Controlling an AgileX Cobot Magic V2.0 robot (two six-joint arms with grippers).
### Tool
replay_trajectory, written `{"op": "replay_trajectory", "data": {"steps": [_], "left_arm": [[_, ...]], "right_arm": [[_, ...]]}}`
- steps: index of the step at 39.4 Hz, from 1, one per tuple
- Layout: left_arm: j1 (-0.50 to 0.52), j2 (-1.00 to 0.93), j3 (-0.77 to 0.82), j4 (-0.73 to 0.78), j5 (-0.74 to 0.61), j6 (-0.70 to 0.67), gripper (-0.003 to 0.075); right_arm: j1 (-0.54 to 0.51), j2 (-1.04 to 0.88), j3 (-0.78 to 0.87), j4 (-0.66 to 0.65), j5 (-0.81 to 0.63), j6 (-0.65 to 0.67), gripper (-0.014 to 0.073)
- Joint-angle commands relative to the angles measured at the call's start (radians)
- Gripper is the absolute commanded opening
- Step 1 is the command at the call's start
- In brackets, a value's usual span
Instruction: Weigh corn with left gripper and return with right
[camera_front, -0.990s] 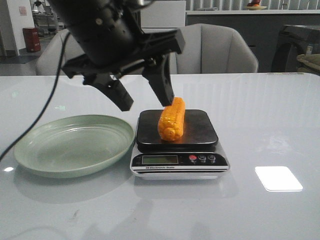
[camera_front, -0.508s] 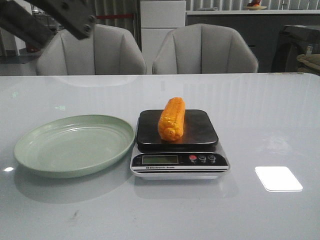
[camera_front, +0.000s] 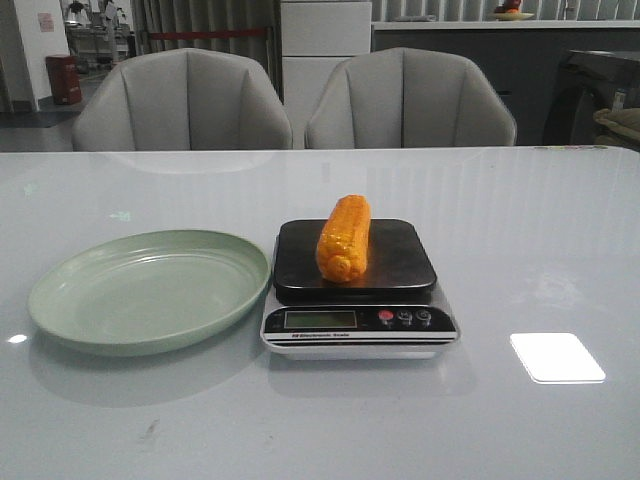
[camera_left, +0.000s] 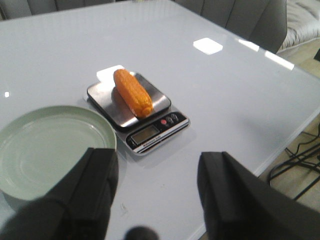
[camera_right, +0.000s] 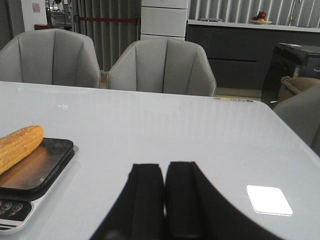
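Your left end effector (camera_left: 157, 187) is spread wide and holds nothing, hanging high above the counter (camera_front: 520, 250), with the corn (camera_front: 343, 238) well ahead of its fingers (camera_left: 97, 185) and below them. The corn lies on its side on the dark platform of the scale (camera_front: 358, 288), along the platform, one blunt end toward the scale's display. The pale green plate (camera_front: 150, 290) sits just beside the scale, touching or nearly touching its edge; can't tell which. Your right end effector (camera_right: 164, 200) is clenched, fingers pressed together with nothing between them, high over the counter, with the scale and corn off to its left side and well apart from it. Neither end effector shows in the front view.
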Motion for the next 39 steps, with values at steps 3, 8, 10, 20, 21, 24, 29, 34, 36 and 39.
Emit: {"op": "replay_trajectory", "data": {"steps": [3,8,10,20,21,24,29,34,36,39], "left_arm": [[-0.010,-0.180,0.029,-0.008,-0.053,0.047,0.0324],[-0.010,-0.317,0.074,-0.008,-0.033,0.069,0.0251],[-0.010,-0.364,0.091,-0.008,-0.033,0.069,0.0217],[-0.010,-0.340,0.115,-0.014,-0.052,0.069,0.0113],[-0.010,-0.340,0.117,-0.014,-0.060,0.069,0.0113],[-0.010,-0.340,0.117,-0.014,-0.069,0.069,0.0113],[-0.010,-0.340,0.117,-0.014,-0.064,0.069,0.0113],[-0.010,-0.340,0.117,-0.014,-0.064,0.069,0.0113],[-0.010,-0.340,0.117,-0.014,-0.064,0.069,0.0113],[-0.010,-0.340,0.117,-0.014,-0.064,0.069,0.0113]], "right_arm": [[-0.004,-0.020,0.008,-0.007,-0.086,-0.006,0.0158],[-0.004,-0.020,0.008,-0.007,-0.086,-0.006,0.0158],[-0.004,-0.020,0.008,-0.007,-0.086,-0.006,0.0158],[-0.004,-0.020,0.008,-0.007,-0.090,-0.007,0.0158],[-0.004,-0.020,0.008,-0.007,-0.097,-0.007,0.0158],[-0.005,-0.020,0.008,-0.007,-0.152,-0.005,0.0158],[-0.004,-0.020,0.007,-0.006,-0.264,0.020,0.0158],[-0.004,-0.003,-0.018,0.024,-0.281,0.047,0.0158],[-0.004,0.016,-0.047,0.024,-0.268,0.047,0.0158],[-0.004,0.067,-0.104,0.024,-0.236,0.047,0.0158]]}}
